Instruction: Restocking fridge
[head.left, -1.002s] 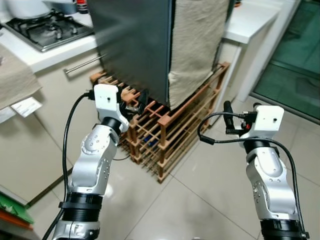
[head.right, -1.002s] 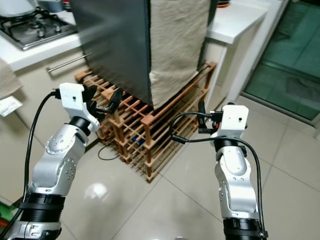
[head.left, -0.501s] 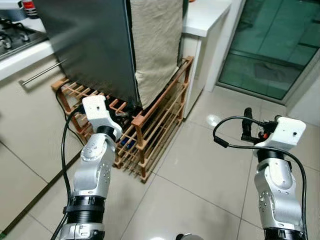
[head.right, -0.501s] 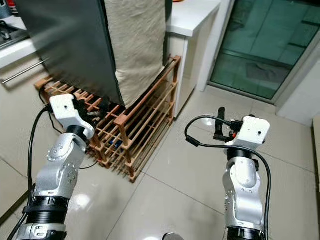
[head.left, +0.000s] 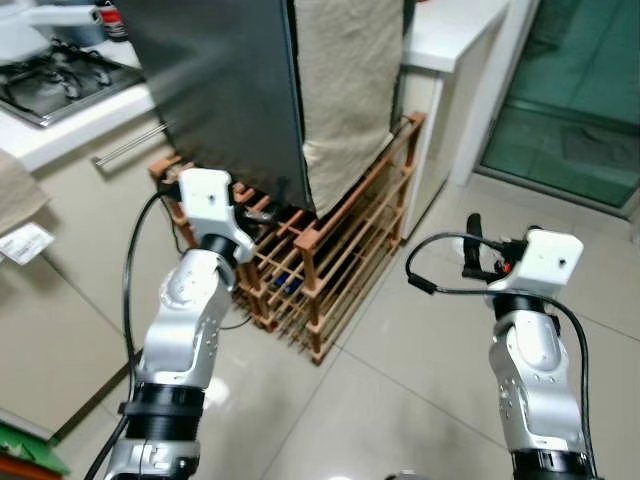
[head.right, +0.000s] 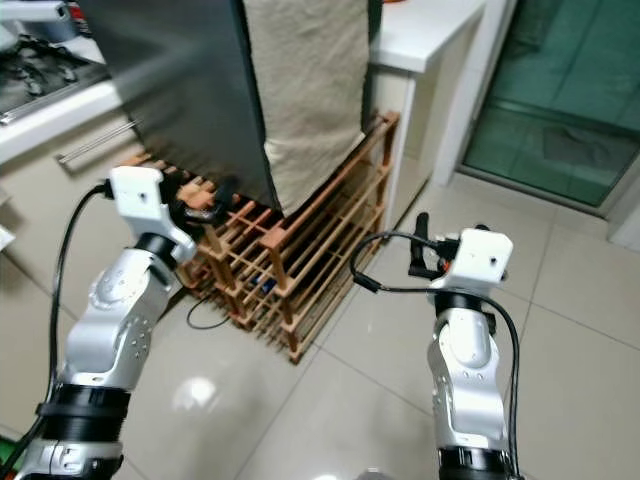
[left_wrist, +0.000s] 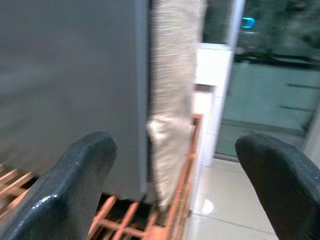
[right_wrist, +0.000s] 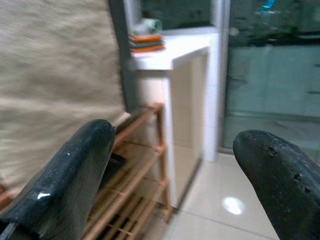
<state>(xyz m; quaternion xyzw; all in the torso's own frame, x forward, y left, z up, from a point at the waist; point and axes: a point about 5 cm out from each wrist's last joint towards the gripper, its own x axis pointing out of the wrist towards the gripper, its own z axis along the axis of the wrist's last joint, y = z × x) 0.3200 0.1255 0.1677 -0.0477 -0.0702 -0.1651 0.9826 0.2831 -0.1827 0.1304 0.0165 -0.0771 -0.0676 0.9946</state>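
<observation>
- Pale glossy floor tiles (head.left: 420, 370) lie nearest, running up to the foot of the fridge (head.left: 215, 95), which serves as the landmark.
- Both arms are raised short of the fridge. The left gripper (head.left: 262, 212) hangs close by its lower front corner, just over the rack (head.left: 330, 270); in its wrist view the fingers (left_wrist: 75, 175) stand spread with nothing between them.
- The right gripper (head.left: 470, 245) hangs well to the right of the fridge, over bare tile. Its wrist view also shows its fingers (right_wrist: 70, 175) parted wide and empty.
- The fridge is a tall dark box standing on the wooden rack, its long axis upright. One dark smooth face points toward the robot's left side, the neighbouring face is draped with a beige cloth (head.left: 345, 80), and the corner between them points at the camera.
- I cannot tell which face is the door; no handle or seam is plain, and it looks closed.
- Left of the fridge a counter carries a hob (head.left: 60, 80); right of it stands a white counter (head.left: 460, 30), and beyond that a glass door (head.left: 575, 110).
- Judged from this, the restocking has barely started: nothing is in either gripper, no goods are seen, and opening, fetching and loading are all left.
</observation>
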